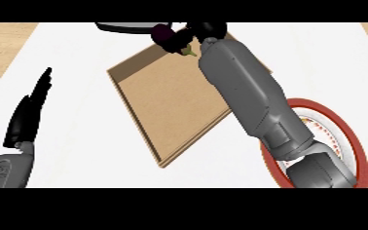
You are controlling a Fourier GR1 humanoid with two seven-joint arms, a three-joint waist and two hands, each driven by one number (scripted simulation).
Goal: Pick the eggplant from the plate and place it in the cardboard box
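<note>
On the white counter [86, 141], the right hand [195, 33] has its fingers curled round the eggplant [170, 40] over the far edge of the box [173, 97], positioned for release, with the plate [343, 126] right of the box and the left hand [28, 112] resting straight-fingered to its left.

The box [176, 105] lies open-topped, its floor bare from the near corner to the middle — only its low walls ring it. The right forearm [251, 97] slants across its right side and over the plate [345, 126], barring passage there. White counter [79, 141] between the box and the resting left hand [28, 114] is free.
</note>
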